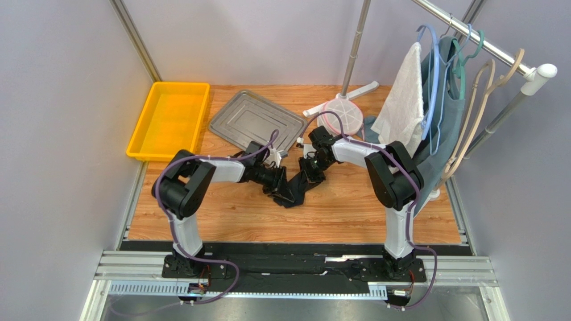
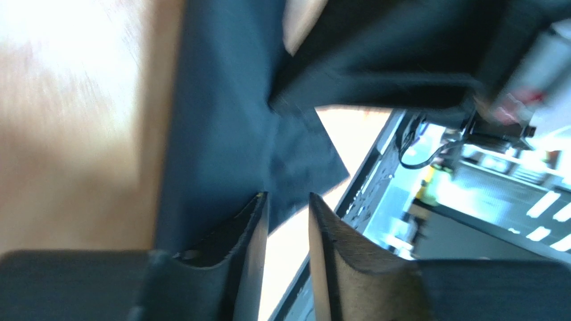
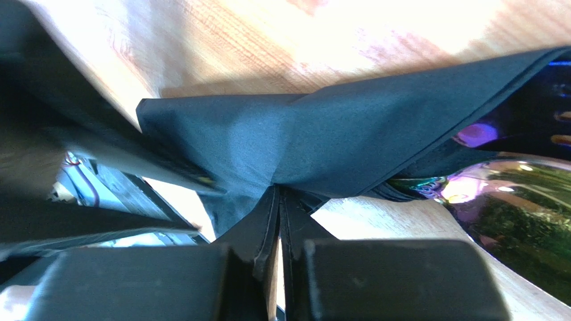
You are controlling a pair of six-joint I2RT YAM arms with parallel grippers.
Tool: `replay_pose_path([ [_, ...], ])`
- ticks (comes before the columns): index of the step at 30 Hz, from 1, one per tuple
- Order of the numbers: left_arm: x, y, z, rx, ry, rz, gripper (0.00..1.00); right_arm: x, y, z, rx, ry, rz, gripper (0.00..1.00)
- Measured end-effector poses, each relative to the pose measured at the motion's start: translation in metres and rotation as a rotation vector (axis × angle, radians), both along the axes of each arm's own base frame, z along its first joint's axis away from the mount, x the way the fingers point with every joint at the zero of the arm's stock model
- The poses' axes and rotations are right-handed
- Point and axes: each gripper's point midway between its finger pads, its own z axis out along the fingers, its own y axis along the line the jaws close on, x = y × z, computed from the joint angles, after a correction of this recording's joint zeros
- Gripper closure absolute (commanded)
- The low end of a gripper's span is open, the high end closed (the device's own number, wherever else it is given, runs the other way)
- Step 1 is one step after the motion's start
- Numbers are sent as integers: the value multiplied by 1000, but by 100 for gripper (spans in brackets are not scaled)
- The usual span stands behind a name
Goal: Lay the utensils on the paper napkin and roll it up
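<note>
Wooden table (image 1: pixel 228 214): right gripper (image 3: pixel 279 192) clamps the paper napkin (image 3: pixel 322 144), left gripper (image 2: pixel 287 202) parted, seemingly empty, so the spoon (image 3: pixel 516 221), exposed at 4 o'clock, may slip out.

I'm working in a robot lab cell: bare grey partition walls (image 1: pixel 60 100) box in a wooden worktop (image 1: pixel 335 214), aluminium rails (image 1: pixel 134 266) run along its near edge, and staged props stand at its far corners, a yellow bin (image 1: pixel 171 117) and a clothes rack (image 1: pixel 482 40).

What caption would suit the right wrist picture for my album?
Right pincer pinching a folded black napkin, shiny spoon peeking out beside it.
</note>
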Motion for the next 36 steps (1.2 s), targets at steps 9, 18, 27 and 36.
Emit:
replay_pose_path([
  [9, 4, 20, 52, -22, -222, -25, 62, 1, -2, 0, 8, -41, 56, 97],
  [18, 2, 22, 9, 26, -104, -39, 83, 1, -2, 0, 14, -76, 103, 98],
  [27, -2, 5, -16, -54, 56, -27, 93, 4, -11, 7, -32, -101, 107, 89],
  [36, -7, -17, -16, -85, 106, -8, 92, 19, -4, 42, 13, -136, -19, 87],
])
